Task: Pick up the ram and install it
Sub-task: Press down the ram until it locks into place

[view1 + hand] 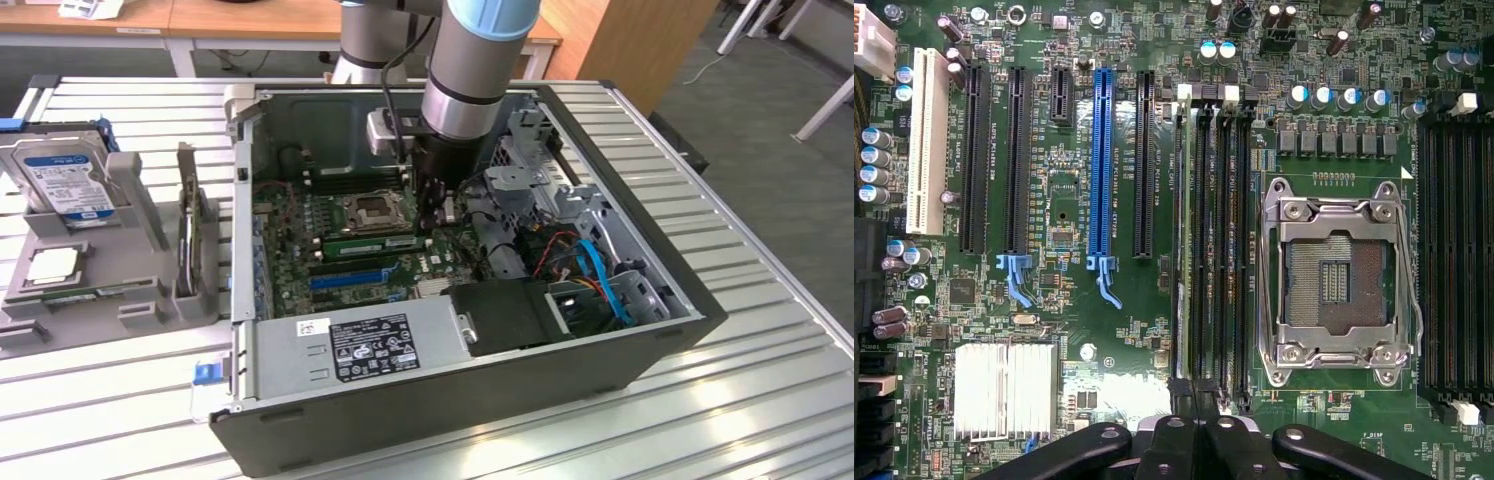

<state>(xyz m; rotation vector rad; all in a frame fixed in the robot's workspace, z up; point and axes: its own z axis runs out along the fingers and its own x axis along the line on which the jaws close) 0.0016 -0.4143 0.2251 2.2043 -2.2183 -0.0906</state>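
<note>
One ram (1181,240) stick is standing in the slot nearest the blue connector, next to the empty CPU socket (1339,280), and my jaws are clenched right above its end. If it's sitting crooked, pushing could bend the slot latch (1185,95)

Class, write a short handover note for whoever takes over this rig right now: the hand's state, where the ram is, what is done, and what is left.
Hand: shut, holding nothing visible, poised over one end of the memory slots.
Ram: standing on edge in the outermost slot of that bank, on the side away from the empty processor socket.
Done: ram picked up and placed in its slot.
Left: the views cannot confirm that it is fully seated and latched.
</note>
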